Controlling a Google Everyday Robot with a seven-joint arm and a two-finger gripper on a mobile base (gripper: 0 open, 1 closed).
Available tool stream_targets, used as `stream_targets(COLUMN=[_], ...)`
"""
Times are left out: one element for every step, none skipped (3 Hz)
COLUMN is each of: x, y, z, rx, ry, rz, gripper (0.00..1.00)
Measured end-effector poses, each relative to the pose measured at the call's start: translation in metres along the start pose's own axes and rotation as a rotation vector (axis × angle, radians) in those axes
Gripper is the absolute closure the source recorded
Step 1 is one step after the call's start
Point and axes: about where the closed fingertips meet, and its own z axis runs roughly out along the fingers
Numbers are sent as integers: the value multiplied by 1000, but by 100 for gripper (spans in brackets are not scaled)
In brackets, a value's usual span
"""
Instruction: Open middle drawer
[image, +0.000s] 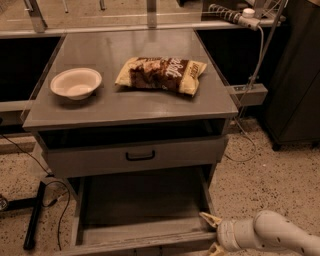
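The middle drawer (142, 205) of the grey metal cabinet is pulled out, so I look down into its bare inside. Its front panel (145, 243) lies along the bottom edge of the view and its handle is hidden. Above it, a narrower grey drawer (90, 160) with a small black bar handle (140, 156) sits pushed in under the top. My gripper (212, 233), on a white arm (270, 235), comes in from the lower right at the front right corner of the open drawer. One fingertip (209, 218) is inside the drawer. The other is outside the front panel. The fingers are spread.
On the cabinet top (125, 107) stand a white bowl (76, 83) at the left and a brown and yellow chip bag (161, 73) in the middle. Black cables and a black bar (35, 215) lie on the speckled floor at the left. A dark cabinet (295, 75) stands at the right.
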Motion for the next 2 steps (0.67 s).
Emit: stream_targets(x=[0,0], y=[0,0], z=[0,0], rx=[0,0], ry=[0,0], rz=[0,0], gripper=[0,0])
